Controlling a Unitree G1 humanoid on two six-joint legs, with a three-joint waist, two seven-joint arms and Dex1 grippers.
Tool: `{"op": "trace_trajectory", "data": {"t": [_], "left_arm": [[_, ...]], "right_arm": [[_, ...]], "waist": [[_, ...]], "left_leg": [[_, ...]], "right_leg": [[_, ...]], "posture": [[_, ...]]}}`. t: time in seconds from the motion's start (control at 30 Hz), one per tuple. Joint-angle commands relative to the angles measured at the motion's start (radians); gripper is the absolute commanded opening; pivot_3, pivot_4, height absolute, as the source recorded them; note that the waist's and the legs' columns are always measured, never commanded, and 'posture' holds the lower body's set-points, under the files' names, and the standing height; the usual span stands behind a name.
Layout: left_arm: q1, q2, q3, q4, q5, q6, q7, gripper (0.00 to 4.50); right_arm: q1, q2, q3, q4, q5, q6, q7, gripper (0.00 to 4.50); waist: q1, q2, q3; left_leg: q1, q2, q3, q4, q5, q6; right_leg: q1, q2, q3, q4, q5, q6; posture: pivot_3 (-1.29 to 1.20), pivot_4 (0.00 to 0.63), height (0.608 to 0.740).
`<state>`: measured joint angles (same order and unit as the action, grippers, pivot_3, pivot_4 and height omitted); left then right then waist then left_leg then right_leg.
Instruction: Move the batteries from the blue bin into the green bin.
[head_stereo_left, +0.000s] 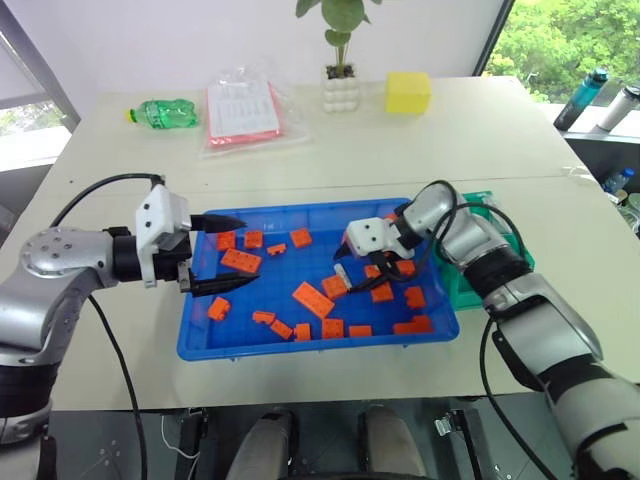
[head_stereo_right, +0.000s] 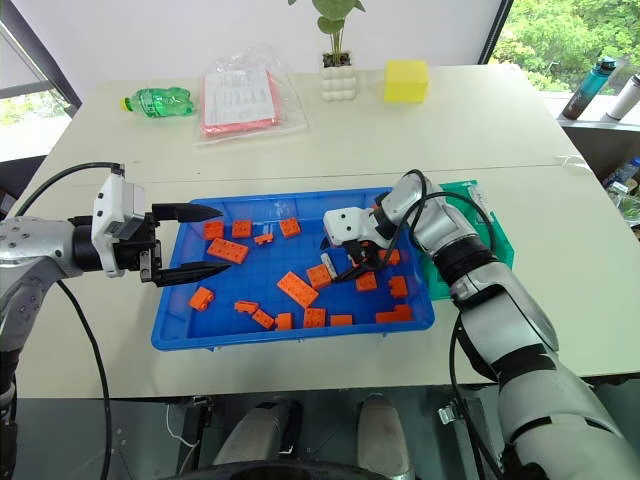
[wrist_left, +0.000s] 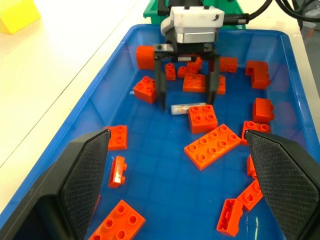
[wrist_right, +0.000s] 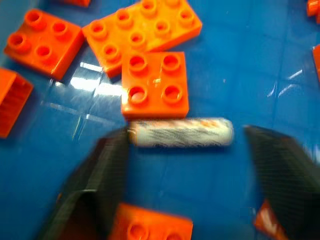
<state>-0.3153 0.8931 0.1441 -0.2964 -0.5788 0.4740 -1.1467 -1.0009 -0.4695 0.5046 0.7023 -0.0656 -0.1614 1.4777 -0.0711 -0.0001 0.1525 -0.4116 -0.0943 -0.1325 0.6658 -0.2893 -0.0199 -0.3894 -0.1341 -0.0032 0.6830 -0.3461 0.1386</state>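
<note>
One battery (wrist_left: 182, 108), a slim silver-white cylinder, lies on the floor of the blue bin (head_stereo_left: 300, 350) against an orange brick (wrist_left: 202, 118). My right gripper (wrist_left: 188, 103) points down over it, open, with one finger on each side of the battery (wrist_right: 180, 132) along its length. The left gripper (head_stereo_left: 243, 252) hovers open and empty over the bin's left end. The green bin (head_stereo_left: 467, 290) stands against the blue bin's right side, largely hidden behind my right arm.
Several orange bricks (head_stereo_left: 313, 299) are scattered across the blue bin. At the table's back are a green bottle (head_stereo_left: 165, 112), a plastic bag with red paper (head_stereo_left: 243, 115), a white plant pot (head_stereo_left: 340, 92) and a yellow block (head_stereo_left: 408, 92).
</note>
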Motion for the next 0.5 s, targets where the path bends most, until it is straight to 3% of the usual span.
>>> {"op": "trace_trajectory", "data": {"t": [0.03,0.23,0.4,0.5], "left_arm": [[-0.014,0.005,0.018,-0.019,-0.012,-0.006,0.001,4.50],[-0.039,-0.024,-0.013,0.005,-0.006,-0.016,-0.003,4.50],[-0.043,-0.067,-0.047,0.020,0.003,-0.029,-0.007,4.50],[-0.048,-0.082,-0.060,0.033,0.006,-0.037,-0.013,4.50]], "right_arm": [[0.018,-0.003,-0.035,-0.055,0.006,0.024,-0.003,2.28],[0.101,-0.090,-0.126,-0.283,0.058,0.157,-0.019,2.28],[0.191,-0.272,-0.394,-0.647,0.232,0.574,-0.106,2.28],[0.265,-0.385,-0.518,-0.753,0.283,0.707,-0.149,2.28]], "waist": [[0.001,0.000,0.000],[0.004,0.000,0.000],[0.012,0.000,0.000],[0.021,0.000,0.000]], "left_leg": [[0.000,0.000,0.000,0.000,0.000,0.000],[0.000,-0.001,-0.001,0.000,0.000,0.000],[-0.001,-0.001,-0.001,0.000,0.000,0.000],[-0.002,-0.001,-0.001,0.000,0.000,0.000]], "right_leg": [[0.000,0.000,0.000,0.000,0.000,0.000],[0.000,-0.001,0.000,0.000,0.000,0.000],[0.000,-0.001,0.000,0.000,0.000,0.000],[0.000,-0.001,0.000,0.000,0.000,0.000]], "posture": [[0.00,0.150,0.726],[0.00,0.150,0.726],[0.00,0.150,0.726],[0.00,0.150,0.726]]}}
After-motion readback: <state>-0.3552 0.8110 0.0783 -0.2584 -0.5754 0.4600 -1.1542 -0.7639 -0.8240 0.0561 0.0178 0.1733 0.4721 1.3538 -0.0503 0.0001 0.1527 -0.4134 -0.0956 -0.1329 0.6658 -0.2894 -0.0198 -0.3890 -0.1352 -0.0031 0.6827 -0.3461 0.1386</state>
